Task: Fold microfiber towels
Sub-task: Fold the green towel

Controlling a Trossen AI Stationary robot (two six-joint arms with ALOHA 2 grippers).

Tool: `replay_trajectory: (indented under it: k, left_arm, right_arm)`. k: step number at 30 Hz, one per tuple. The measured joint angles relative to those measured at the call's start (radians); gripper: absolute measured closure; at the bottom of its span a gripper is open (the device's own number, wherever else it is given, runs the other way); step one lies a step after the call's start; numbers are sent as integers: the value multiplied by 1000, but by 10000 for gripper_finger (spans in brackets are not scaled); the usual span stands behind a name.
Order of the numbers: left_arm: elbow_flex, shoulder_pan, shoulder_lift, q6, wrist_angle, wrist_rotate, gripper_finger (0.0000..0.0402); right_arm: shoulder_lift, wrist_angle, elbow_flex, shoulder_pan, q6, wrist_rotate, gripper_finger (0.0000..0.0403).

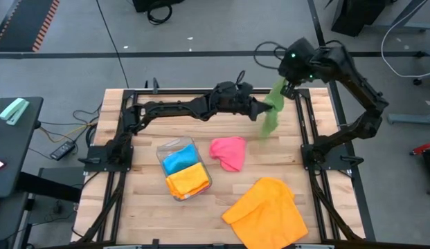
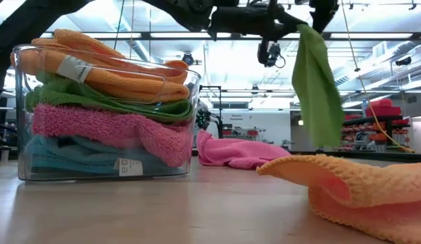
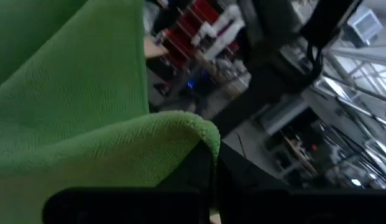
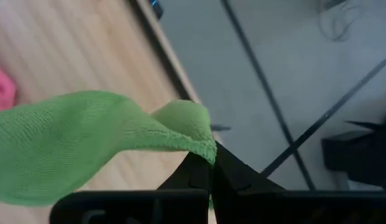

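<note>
So both arms have the green towel (image 1: 271, 111) up in the air over the far right part of the bench (image 1: 138, 214). The left gripper (image 1: 264, 105) and right gripper (image 1: 286, 88) each have their fingers clamped tight on a top corner. Risk as I see it: those pinches look thin, so a corner could slip out, or the hanging cloth could come down bunched instead of flat.

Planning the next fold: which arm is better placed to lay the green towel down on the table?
Probably the left: its gripper pinches the green towel over the table, while the right gripper holds a corner near the far edge.
</note>
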Motion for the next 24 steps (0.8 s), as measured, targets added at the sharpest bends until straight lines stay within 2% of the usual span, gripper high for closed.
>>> replay_trajectory:
  k: [3, 7, 11, 14, 18, 24]
  left_arm:
    - [0, 7, 0, 2, 21, -41, 383]
    - [0, 4, 0, 35, -96, -43, 394]
    - [0, -26, 0, 83, -277, -40, 383]
    - [0, -52, 1, 161, -407, -40, 366]
    - [0, -69, 1, 210, -550, -40, 364]
    - [0, -68, 0, 214, -753, -39, 375]
  right_arm:
    - [-1, 5, 50, -1, -16, 6, 399]
    - [-2, 3, 32, 3, -21, -107, 399]
    - [-1, 52, -85, 33, 18, -197, 399]
    - [1, 127, -201, 77, 28, -206, 399]
    - [1, 270, -350, 148, 30, -210, 399]
    - [0, 372, -466, 200, 85, -212, 399]
